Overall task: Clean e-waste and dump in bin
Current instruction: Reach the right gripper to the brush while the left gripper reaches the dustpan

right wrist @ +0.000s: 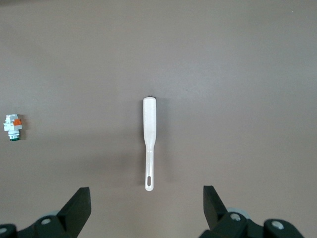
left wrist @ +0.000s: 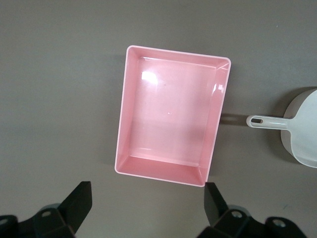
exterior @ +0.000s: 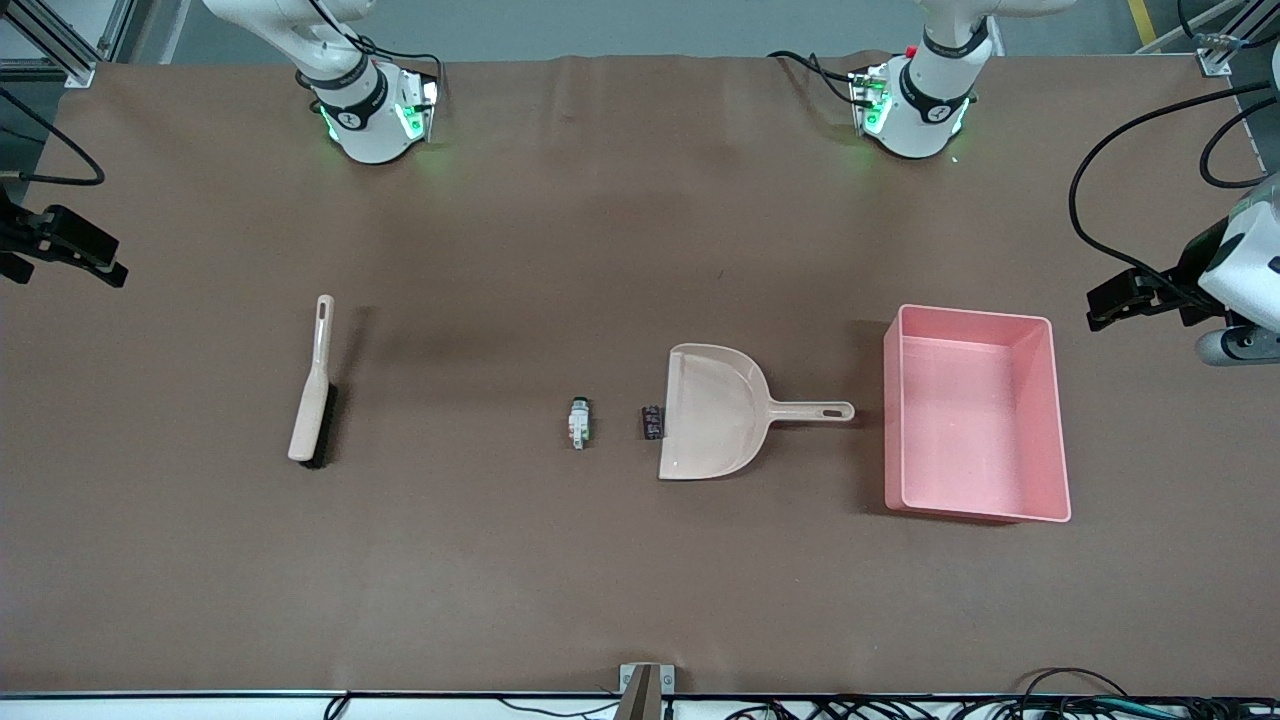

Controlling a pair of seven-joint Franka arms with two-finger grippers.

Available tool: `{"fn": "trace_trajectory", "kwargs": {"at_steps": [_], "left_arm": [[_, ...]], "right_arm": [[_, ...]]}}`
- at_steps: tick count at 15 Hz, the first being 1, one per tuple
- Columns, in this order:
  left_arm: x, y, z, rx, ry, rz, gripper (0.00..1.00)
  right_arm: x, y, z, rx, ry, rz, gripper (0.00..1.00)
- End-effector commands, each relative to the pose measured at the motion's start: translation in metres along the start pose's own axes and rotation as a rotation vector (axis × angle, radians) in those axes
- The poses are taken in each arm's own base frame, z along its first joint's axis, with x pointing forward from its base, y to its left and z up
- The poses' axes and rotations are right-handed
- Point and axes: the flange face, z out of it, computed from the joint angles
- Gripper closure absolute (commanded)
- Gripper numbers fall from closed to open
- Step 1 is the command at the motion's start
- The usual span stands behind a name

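Note:
The white-grey part with green and orange bits lies mid-table and also shows in the right wrist view. The dark block lies against the open lip of the beige dustpan. The pink bin stands empty beside the dustpan's handle, toward the left arm's end, and stands mid-view in the left wrist view. My left gripper hangs open and empty over the table's end beside the bin. My right gripper hangs open and empty over the table's other end.
A beige brush with black bristles lies toward the right arm's end of the table, and shows in the right wrist view. The dustpan's handle points at the bin. Black cables hang by the left arm.

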Motion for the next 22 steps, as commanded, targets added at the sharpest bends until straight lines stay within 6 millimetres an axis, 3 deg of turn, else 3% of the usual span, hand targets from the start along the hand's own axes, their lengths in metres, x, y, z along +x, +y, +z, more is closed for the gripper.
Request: {"fn": "trace_trajectory", "kwargs": {"at_steps": [1,4,8,13,15,18,22], "left_arm": [[0.003,-0.003,-0.004,-0.002,0.011,0.006,0.0],[0.003,0.001,-0.013,0.001,0.031,0.02,0.0],[0.0,0.004,-0.012,-0.036,0.014,0.051,0.0],[-0.003,0.01,-0.007,-0.044,-0.021,0.078,0.0],[-0.006,0.016,0.002,-0.04,-0.062,0.23,0.0],[0.005,0.021,0.02,-0.042,-0.069,0.565,0.0],[0.025,0.063,0.046,0.03,-0.049,0.987,0.0]], "right_arm": [[0.0,0.001,-0.001,-0.002,-0.002,0.012,0.0],[0.0,0.001,-0.001,-0.002,0.0,0.014,0.0],[0.001,0.001,0.002,-0.003,-0.005,0.014,0.0],[0.008,-0.003,0.021,-0.003,-0.043,-0.06,0.0],[0.01,-0.002,0.032,-0.001,-0.083,-0.101,0.0],[0.02,-0.002,0.065,0.001,-0.132,-0.087,0.0],[0.019,-0.004,0.102,0.005,-0.182,-0.088,0.0]]}}
